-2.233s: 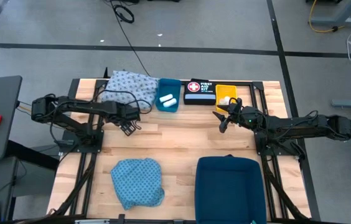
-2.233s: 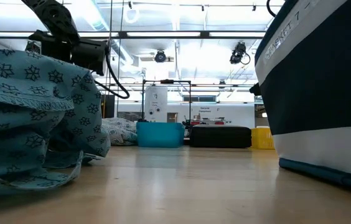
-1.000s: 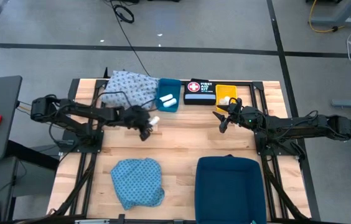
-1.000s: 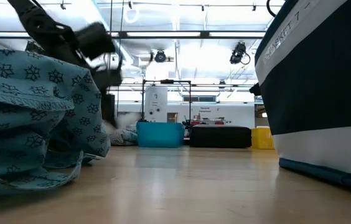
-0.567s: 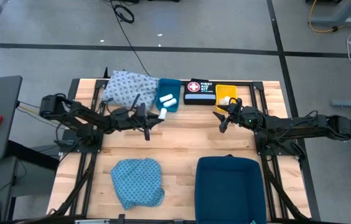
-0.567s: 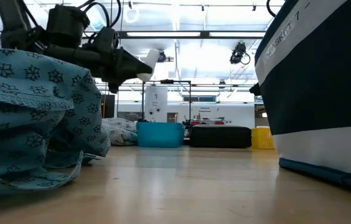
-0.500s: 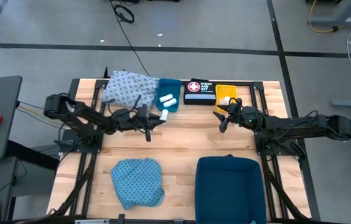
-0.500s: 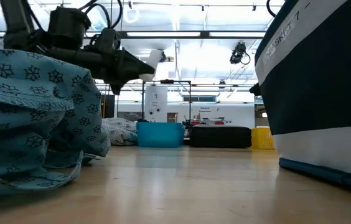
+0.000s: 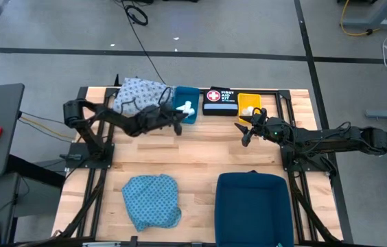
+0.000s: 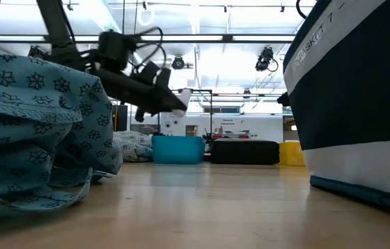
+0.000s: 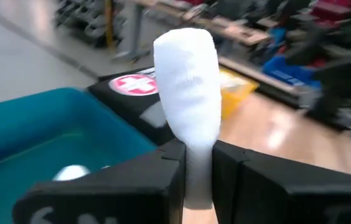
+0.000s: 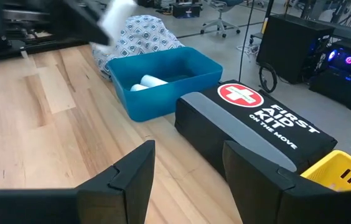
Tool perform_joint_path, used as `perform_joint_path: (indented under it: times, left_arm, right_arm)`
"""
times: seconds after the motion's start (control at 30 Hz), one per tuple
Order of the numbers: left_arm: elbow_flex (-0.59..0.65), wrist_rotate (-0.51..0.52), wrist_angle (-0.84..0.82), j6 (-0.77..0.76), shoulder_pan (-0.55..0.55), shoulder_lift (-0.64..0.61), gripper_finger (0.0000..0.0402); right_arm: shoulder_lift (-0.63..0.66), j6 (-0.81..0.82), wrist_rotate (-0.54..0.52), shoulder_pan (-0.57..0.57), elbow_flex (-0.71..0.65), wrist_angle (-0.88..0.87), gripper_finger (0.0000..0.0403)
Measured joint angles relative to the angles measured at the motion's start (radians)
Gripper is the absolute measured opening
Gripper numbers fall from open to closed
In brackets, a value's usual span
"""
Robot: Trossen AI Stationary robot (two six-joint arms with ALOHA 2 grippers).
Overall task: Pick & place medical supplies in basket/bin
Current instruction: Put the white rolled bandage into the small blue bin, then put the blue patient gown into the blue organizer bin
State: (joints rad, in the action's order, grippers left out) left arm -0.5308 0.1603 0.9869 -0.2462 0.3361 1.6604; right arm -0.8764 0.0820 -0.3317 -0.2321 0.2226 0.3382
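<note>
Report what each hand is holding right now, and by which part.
The left hand pinches a white roll by its lower end, above the blue bin. The right hand is open and holds nothing.

Pale planked wooden worktop [image 9: 200, 147] with slight sheen, smooth blue plastic bin [image 12: 163, 84], soft fibrous white roll [image 11: 187, 99], matt black end effector [image 11: 191, 171], patterned teal cloth [image 9: 152, 200]
</note>
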Motion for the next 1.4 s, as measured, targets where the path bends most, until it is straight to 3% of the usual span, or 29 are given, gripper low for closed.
perform_joint_path:
  times: [0.33, 0.53, 0.8, 1.1, 1.4]
  left_arm:
    - [-0.213, 0.029, -0.502, 0.042, 0.101, 0.0, 0.0043]
    - [-0.262, 0.044, -0.623, 0.077, 0.112, 0.0, 0.0043]
    - [-0.263, 0.037, -0.659, 0.077, 0.111, 0.0, 0.0044]
    - [-0.264, -0.008, -0.664, 0.075, 0.111, 0.0, 0.0152]
    - [-0.264, -0.004, -0.662, 0.118, 0.111, 0.0, 0.0215]
  right_arm:
    - [0.0, 0.0, 0.0, 0.0, 0.0, 0.0, 0.0197]
    - [0.0, 0.0, 0.0, 0.0, 0.0, 0.0, 0.0197]
    - [0.0, -0.001, -0.001, 0.0, 0.0, 0.0, 0.0197]
    - [0.0, -0.001, -0.001, 0.0, 0.0, 0.0, 0.0197]
    - [0.0, -0.001, -0.001, 0.0, 0.0, 0.0, 0.0197]
